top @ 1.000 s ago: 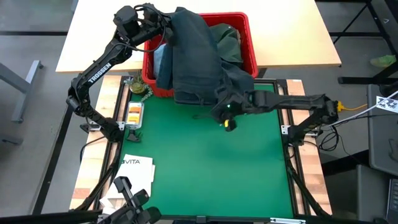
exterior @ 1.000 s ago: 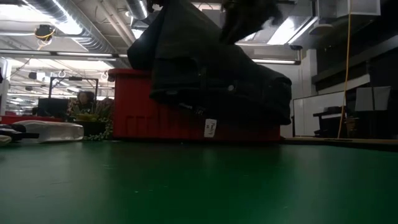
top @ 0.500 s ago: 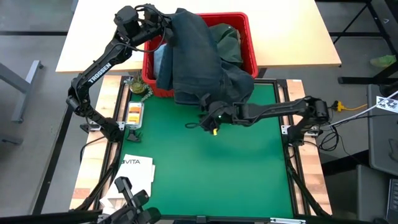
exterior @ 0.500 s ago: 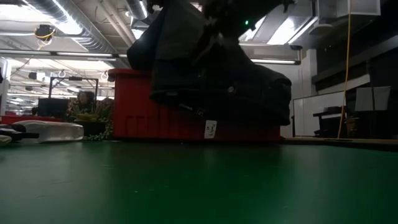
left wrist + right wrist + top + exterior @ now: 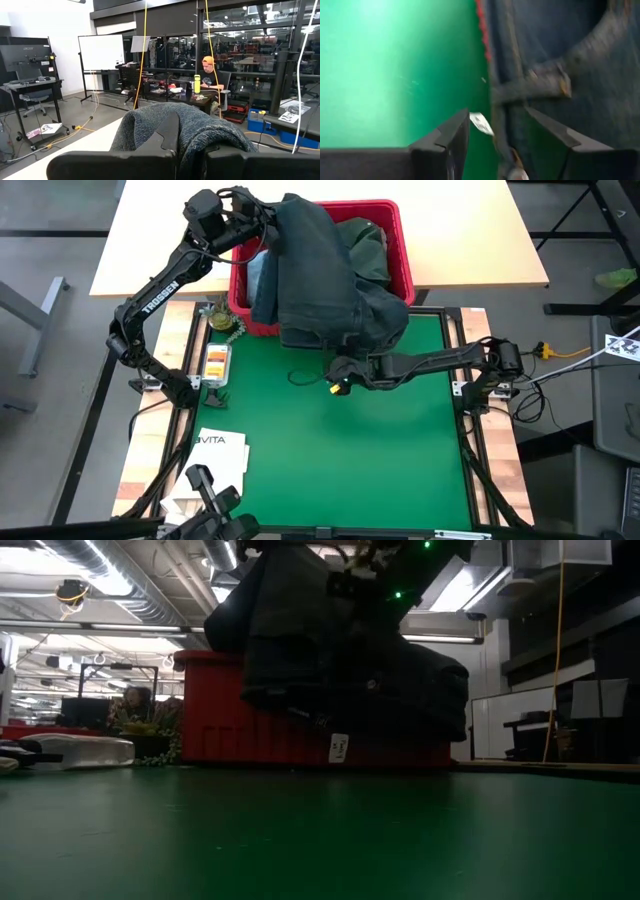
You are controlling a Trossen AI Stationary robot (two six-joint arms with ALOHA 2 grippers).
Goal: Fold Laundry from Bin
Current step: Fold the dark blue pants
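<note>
The dark navy-grey trousers (image 5: 315, 280) hang from my left gripper (image 5: 262, 220), which is raised over the far left corner of the red bin (image 5: 402, 240). They drape over the bin's near wall, and their lower end (image 5: 345, 335) hangs above the green mat (image 5: 330, 460). A white tag (image 5: 338, 747) dangles from them. A dark green shirt (image 5: 365, 240) and light blue jeans (image 5: 260, 280) lie in the bin. My right gripper (image 5: 333, 377) stands open just above the mat at the trousers' lower edge (image 5: 520, 90), and I cannot tell whether it touches them. My left gripper is shut on a bunched part of the trousers (image 5: 200, 125), which bulges up over the fingers (image 5: 170, 130); how many layers cannot be told. The fingers lie about level. The trousers hang below the hold, over the bin, with their lower end above the mat.
A white VITA paper bag (image 5: 215, 450) lies at the mat's near left. A small plant (image 5: 222, 315) and a small pack (image 5: 215, 362) sit along the left rail. A pale wooden table (image 5: 480, 240) carries the bin. A person (image 5: 210, 75) sits far off in the room.
My right gripper has gone down and toward the table's left edge along the trousers' lower edge, rolling its wrist and tipping downward as it went. It has stayed open. The trousers and my left gripper have kept still.
</note>
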